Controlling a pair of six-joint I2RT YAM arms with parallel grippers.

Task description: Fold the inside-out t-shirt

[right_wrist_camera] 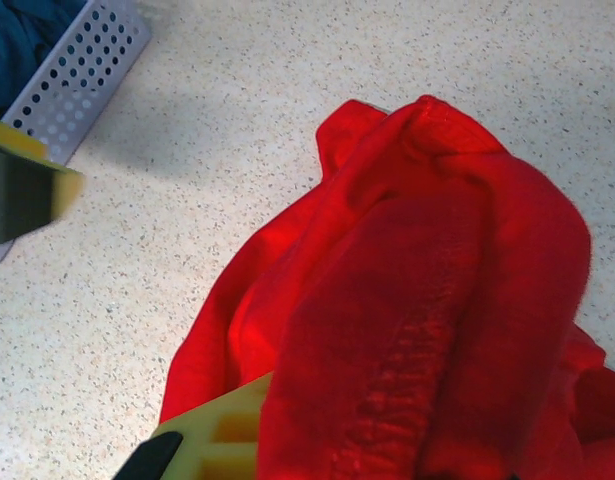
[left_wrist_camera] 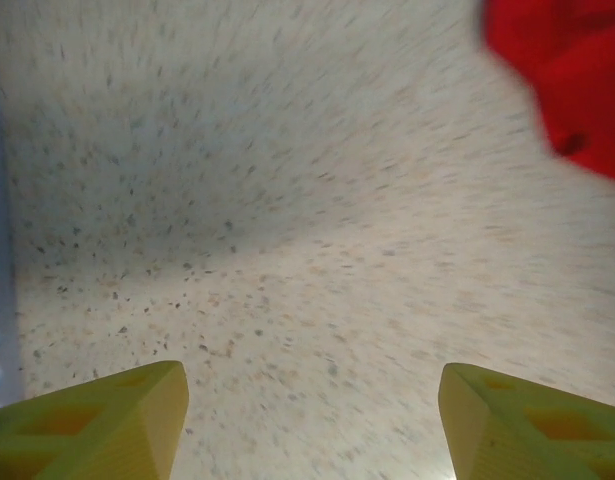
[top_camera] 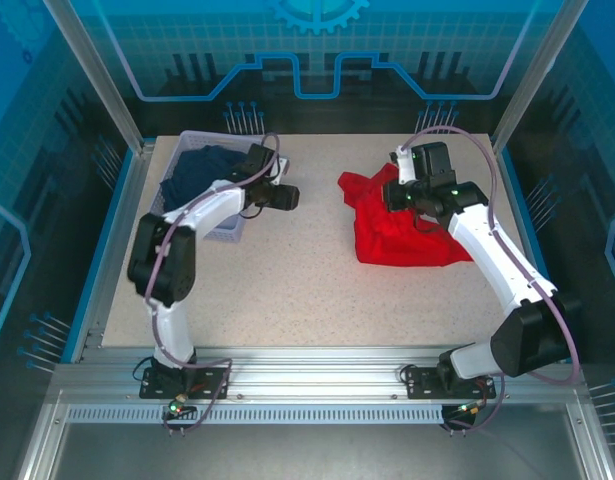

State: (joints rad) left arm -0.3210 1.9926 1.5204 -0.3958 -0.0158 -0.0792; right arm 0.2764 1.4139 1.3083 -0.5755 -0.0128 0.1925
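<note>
My right gripper [top_camera: 399, 197] is closed on a bunched fold of the inside-out t-shirt [right_wrist_camera: 417, 300], which lies crumpled beneath it. My left gripper [left_wrist_camera: 312, 390] is open and empty, with the shirt ahead to its right. Risk: a multi-layer pinch may drag the heap instead of spreading it. No label or writing is legible.

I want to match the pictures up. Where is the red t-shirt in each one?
Top external: the red t-shirt lies crumpled right of the table's middle.
Left wrist: the red t-shirt peeks in at the top right corner.
Right wrist: the red t-shirt is big and bunched, from the middle to the lower right.
Shared landmark: the speckled table lies under it in all three.
</note>
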